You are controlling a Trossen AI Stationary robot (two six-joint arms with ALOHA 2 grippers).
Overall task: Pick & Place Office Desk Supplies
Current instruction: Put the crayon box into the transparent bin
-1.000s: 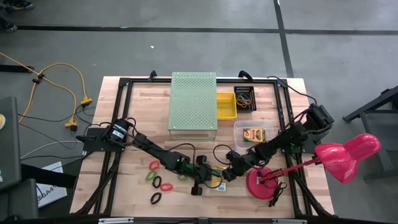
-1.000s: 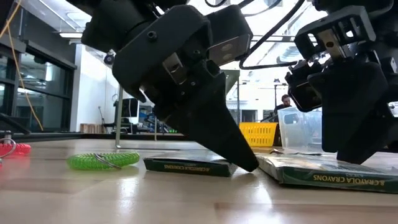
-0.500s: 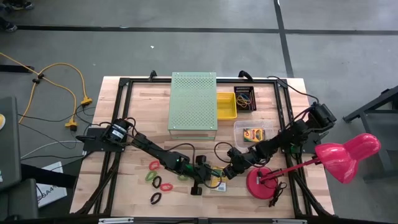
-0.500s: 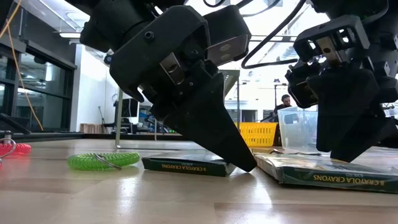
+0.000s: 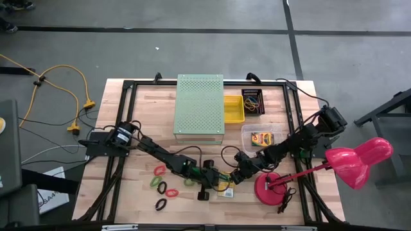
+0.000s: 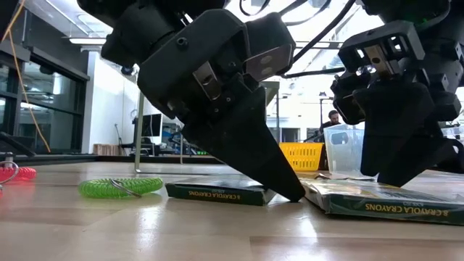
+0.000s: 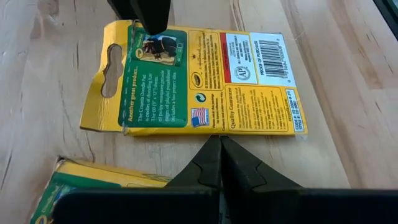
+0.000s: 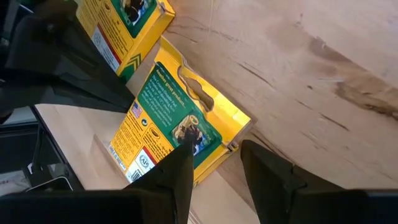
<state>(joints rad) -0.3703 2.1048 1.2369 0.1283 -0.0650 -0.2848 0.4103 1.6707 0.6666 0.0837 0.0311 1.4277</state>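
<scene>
Left gripper point(image 7: 219, 144) closed, empty, tips at long edge of flat crayon box point(image 7: 205, 84). Right gripper point(image 8: 214, 152) parted, straddling box's hang-tab end, not gripping it.

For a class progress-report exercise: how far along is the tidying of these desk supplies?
Done: one crayon box lies in the clear tub, and some bands in the black tray. In hand: nothing gripped; the left jaws, shut, sit at the edge of a second crayon box, the right jaws open over it. Left: that box, a third box beside it, and loose band loops.
</scene>
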